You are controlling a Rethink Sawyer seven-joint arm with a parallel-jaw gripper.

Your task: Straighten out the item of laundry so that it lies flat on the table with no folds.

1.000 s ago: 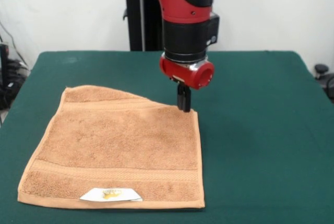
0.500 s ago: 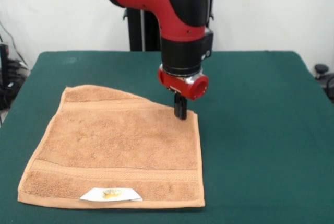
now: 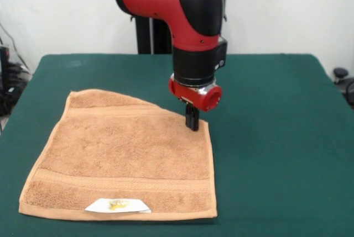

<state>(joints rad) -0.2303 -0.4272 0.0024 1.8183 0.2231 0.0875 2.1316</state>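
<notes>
The towel (image 3: 124, 157) lay spread on the green worktop (image 3: 276, 137), its white label (image 3: 117, 206) at the near edge and its far right corner folded under. The pincer (image 3: 192, 124) pressed down there, fingers together; whether it pinched cloth was unclear.

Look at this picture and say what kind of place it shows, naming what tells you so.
Probably a robotics lab or test room: a red and black arm with a gripper on a pedestal, a green cloth table bearing only a towel, plain white walls, and cables at the left edge.
</notes>
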